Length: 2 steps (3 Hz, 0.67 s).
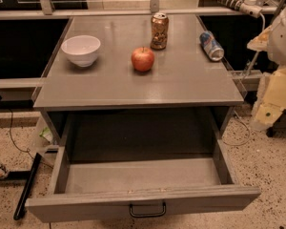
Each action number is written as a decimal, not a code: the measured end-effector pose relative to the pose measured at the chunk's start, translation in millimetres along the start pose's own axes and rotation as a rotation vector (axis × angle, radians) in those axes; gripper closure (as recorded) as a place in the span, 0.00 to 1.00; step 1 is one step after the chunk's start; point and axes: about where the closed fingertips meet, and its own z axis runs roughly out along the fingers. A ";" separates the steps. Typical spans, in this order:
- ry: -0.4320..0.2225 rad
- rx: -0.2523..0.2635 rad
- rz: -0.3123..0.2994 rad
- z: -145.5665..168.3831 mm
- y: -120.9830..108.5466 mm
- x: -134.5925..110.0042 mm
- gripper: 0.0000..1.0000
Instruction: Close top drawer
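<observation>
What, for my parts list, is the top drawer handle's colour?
Black handle, camera view; gripper at right edge.

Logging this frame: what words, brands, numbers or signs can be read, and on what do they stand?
No text can be read.
Upright can: print too blurred to read.
Lying can: blue and white markings, too blurred to read.
Bowl, apple, open top drawer: no lettering shows.
Gripper, at the right edge beside the table: no label shows.
</observation>
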 end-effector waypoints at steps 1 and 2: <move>0.000 0.000 0.000 0.0 0.0 0.0 0.00; -0.015 -0.005 0.000 4.7 15.5 8.7 0.00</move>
